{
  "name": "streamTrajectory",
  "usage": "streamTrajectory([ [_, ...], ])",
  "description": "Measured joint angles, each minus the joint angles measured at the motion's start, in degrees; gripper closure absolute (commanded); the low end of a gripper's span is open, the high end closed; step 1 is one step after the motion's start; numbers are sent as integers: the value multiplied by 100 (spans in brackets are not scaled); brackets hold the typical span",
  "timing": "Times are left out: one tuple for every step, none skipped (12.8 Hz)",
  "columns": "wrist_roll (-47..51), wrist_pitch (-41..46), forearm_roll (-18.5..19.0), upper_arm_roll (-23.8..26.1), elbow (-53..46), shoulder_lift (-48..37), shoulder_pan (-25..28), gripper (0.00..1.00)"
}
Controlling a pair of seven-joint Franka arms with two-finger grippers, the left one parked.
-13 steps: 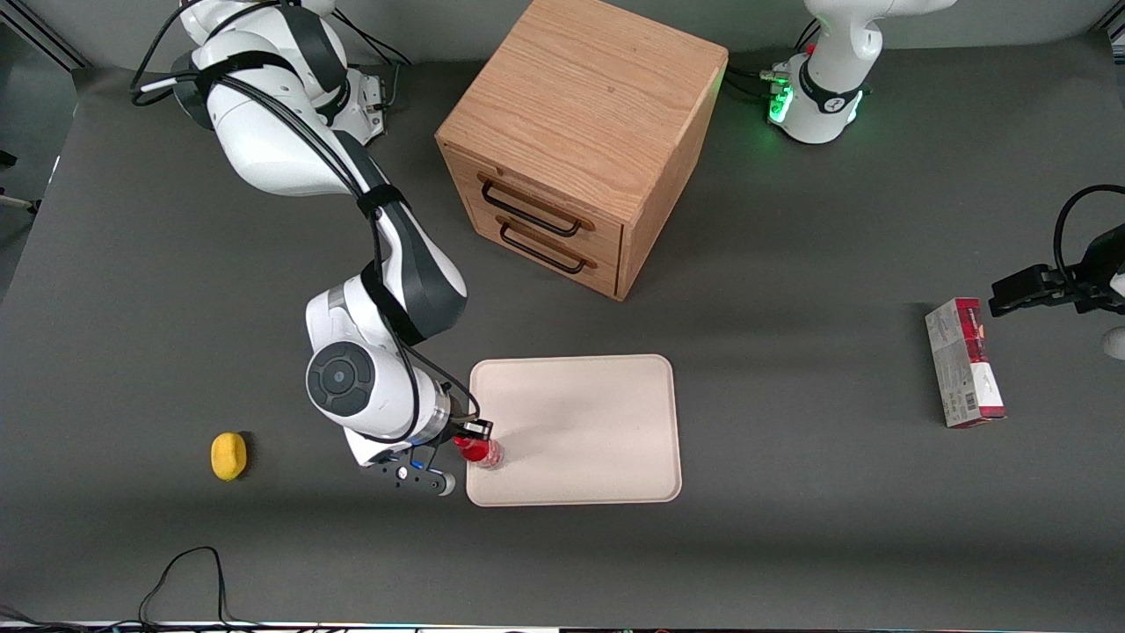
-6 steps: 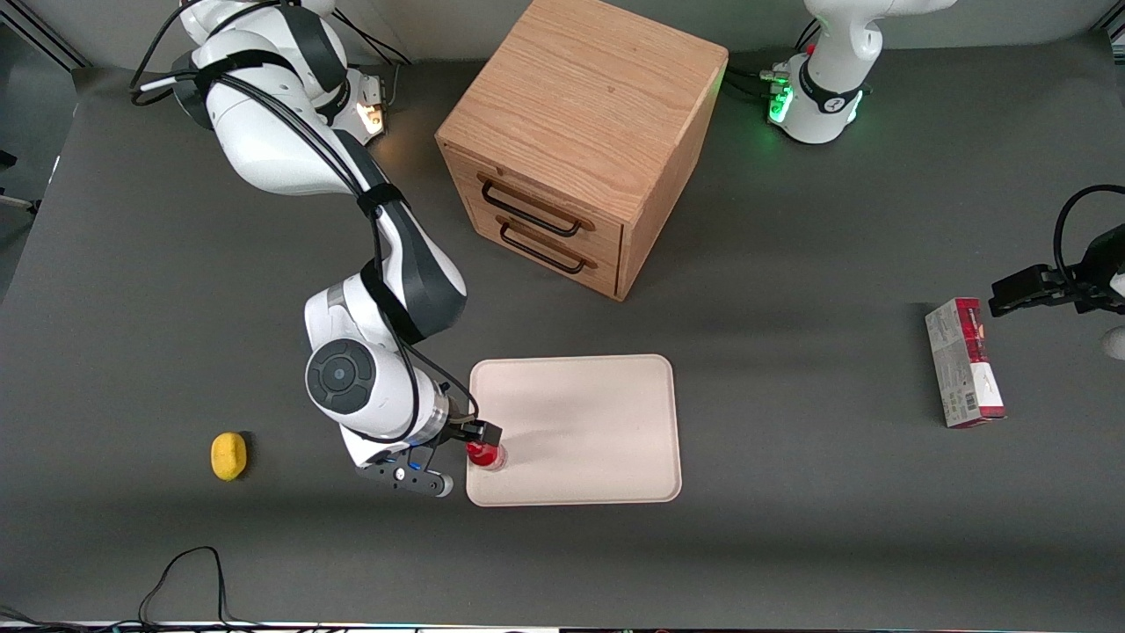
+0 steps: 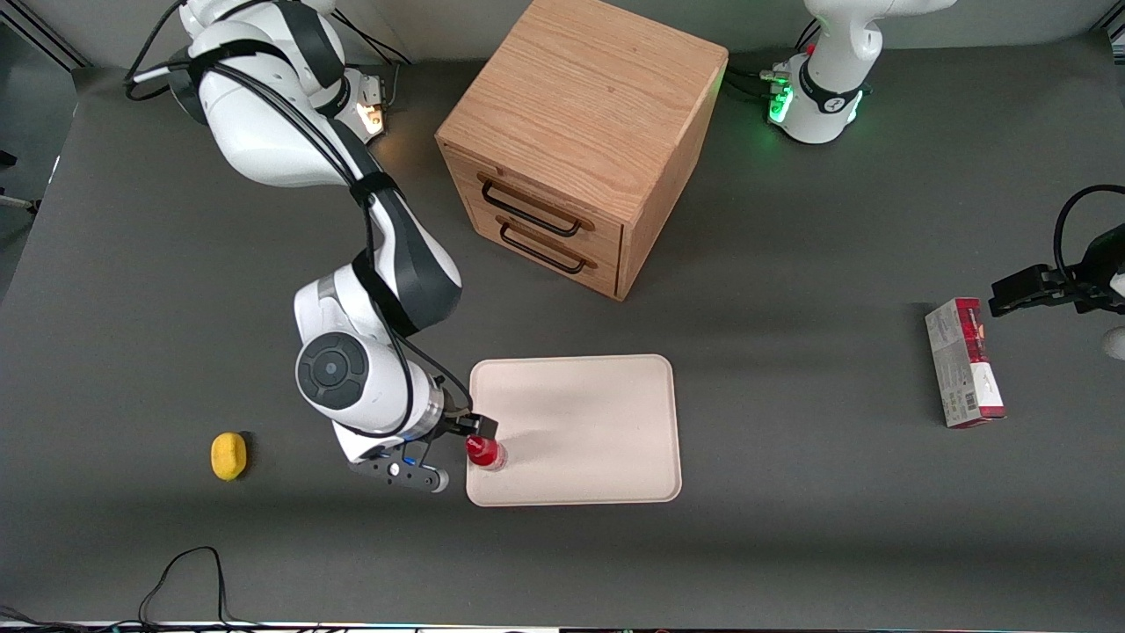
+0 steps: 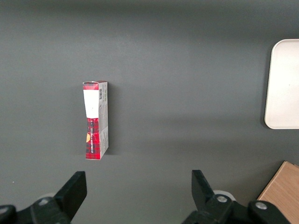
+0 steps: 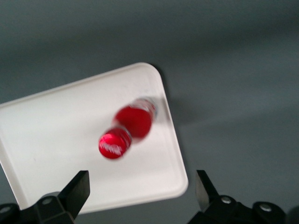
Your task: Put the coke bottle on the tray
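Placement looks done: small red coke bottle with red cap (image 3: 484, 452) stands upright on the flat cream rectangular tray (image 3: 598, 413), lower-centre of the front frame, near the tray's rim at the working arm's end. Gripper (image 5: 142, 196) is released, fingers spread wide and clear of the bottle, hanging above it. Left to do: retract only, I'd judge.

Around: wooden two-drawer cabinet (image 3: 580, 141) upper centre, yellow lemon-like object (image 3: 228, 456) lower left, red-and-grey carton (image 3: 964, 362) at right. Nothing obstructs.

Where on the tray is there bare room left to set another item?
Most of the tray is bare, from its middle toward the carton and cabinet. It is crowded only at the corner nearest the lemon, where the coke bottle stands upright under the open gripper.
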State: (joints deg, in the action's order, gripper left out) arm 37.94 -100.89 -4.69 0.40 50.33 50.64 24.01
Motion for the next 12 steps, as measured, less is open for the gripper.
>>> streamTrajectory([
  [-170, 236, 0, -5, 97, -177, -16, 0],
  [-435, 335, 0, -22, 388, -474, -48, 0],
  [-727, 319, 0, -40, 902, -909, -129, 0],
  [-1086, 254, -1, -51, 1539, -1415, -248, 0],
  [-1430, 148, -2, -67, 2215, -1947, -372, 0],
  [-1715, 24, -3, -91, 2889, -2480, -485, 0],
  [-2065, -80, -4, -183, 3716, -3143, -564, 0],
  [-2299, -115, -4, -301, 4199, -3557, -571, 0],
  [-2531, -107, -4, -438, 4582, -3917, -567, 0],
  [-2718, -56, -4, -587, 4828, -4196, -566, 0],
  [-2902, 61, -4, -738, 4939, -4396, -567, 0],
  [-3074, 228, -4, -877, 4942, -4529, -570, 0],
])
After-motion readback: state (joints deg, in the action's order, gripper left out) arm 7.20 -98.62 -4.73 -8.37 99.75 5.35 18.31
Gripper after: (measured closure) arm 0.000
